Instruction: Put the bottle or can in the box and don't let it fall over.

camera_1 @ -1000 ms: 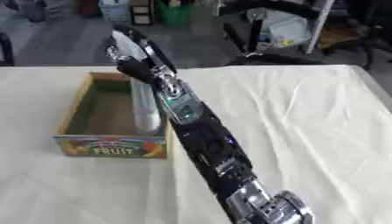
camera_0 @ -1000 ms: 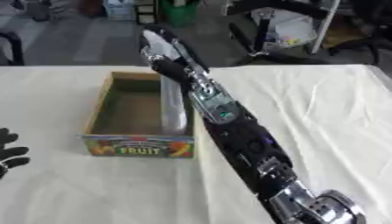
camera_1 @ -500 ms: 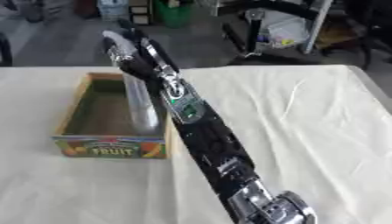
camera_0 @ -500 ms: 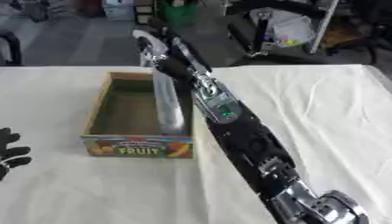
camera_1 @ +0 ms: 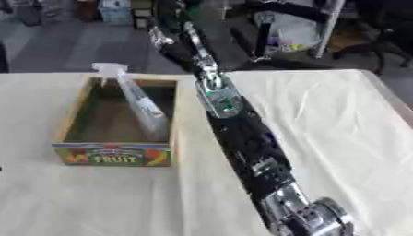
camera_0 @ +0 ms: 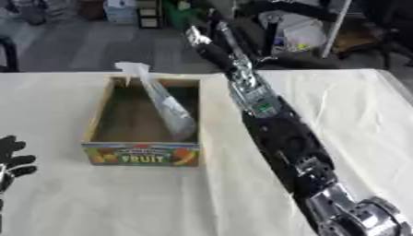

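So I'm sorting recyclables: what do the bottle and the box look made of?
The bottle looks like clear plastic, pale and see-through, with a white cap. The box looks like cardboard: brown matte walls, a printed fruit label in front. Both are guesses from looks.

My right arm: runs from the lower right of the frame up to the upper middle, stretched long and straight, black with silver joints.
My right hand [camera_0: 203,38]: at the top of the frame, blurred; I cannot tell how it is set.
My left hand [camera_0: 11,161]: left edge, lower half, fingers [camera_0: 24,159] spread and relaxed.
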### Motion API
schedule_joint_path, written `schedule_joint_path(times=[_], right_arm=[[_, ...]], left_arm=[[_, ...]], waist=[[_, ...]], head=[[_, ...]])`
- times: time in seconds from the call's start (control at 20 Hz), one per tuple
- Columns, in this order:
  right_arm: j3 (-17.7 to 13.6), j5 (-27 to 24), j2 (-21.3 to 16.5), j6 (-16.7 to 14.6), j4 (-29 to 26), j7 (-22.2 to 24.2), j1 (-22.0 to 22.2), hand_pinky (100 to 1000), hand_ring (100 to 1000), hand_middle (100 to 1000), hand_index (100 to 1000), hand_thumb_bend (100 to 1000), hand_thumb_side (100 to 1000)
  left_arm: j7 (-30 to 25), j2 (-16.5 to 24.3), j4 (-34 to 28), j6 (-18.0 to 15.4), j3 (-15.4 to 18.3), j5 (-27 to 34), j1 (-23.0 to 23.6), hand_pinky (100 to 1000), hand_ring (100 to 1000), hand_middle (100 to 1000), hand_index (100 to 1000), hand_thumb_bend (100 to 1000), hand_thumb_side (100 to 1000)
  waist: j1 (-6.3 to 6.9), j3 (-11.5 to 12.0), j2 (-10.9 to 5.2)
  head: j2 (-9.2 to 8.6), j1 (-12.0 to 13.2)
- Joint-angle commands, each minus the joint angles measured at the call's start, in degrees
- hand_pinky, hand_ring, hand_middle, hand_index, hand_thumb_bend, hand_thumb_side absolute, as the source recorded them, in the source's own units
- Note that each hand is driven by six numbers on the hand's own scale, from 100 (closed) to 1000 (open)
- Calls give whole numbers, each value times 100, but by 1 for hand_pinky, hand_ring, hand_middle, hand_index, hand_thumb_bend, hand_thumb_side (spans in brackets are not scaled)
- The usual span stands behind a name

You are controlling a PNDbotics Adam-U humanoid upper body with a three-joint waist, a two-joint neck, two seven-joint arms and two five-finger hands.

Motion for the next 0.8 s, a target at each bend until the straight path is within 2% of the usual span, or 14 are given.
schedule_joint_path(times=[0.05,0.25,0.5,0.6,0.65,0.75,0.8], right_arm=[[69,-422,-578,114,-692,-71,79,915,1000,956,1000,182,443],[216,-979,-1293,447,-1388,197,736,906,1000,955,1000,107,417],[-41,-1502,-1828,727,-2439,593,1955,899,1000,960,1000,100,415],[-213,-1562,-1923,762,-2758,664,2409,899,1000,958,1000,100,450],[-300,-1530,-1927,759,-2891,655,2600,898,1000,958,1000,100,413],[-440,-1424,-1874,749,-3107,609,2916,896,1000,956,1000,100,414],[-502,-1403,-1803,749,-3201,572,3072,895,1000,958,1000,100,422]], left_arm=[[65,123,-59,-11,80,-23,4,656,649,694,792,504,680],[135,186,-63,-26,152,-57,58,656,650,695,792,506,679],[229,278,-89,-45,233,-114,67,657,659,704,793,506,679],[249,326,-113,-57,262,-133,77,657,659,704,794,510,658],[261,342,-123,-60,279,-144,86,657,659,705,794,506,680],[283,357,-133,-61,297,-160,90,657,657,705,796,503,679],[289,360,-136,-64,298,-164,89,657,657,703,797,509,642]], waist=[[-5,-85,-154],[-62,-270,-167],[-99,-615,-144],[-101,-715,-131],[-97,-769,-119],[-85,-886,-106],[-81,-960,-104]], head=[[69,163],[115,392],[194,592],[221,677],[231,726],[275,810],[318,847]])
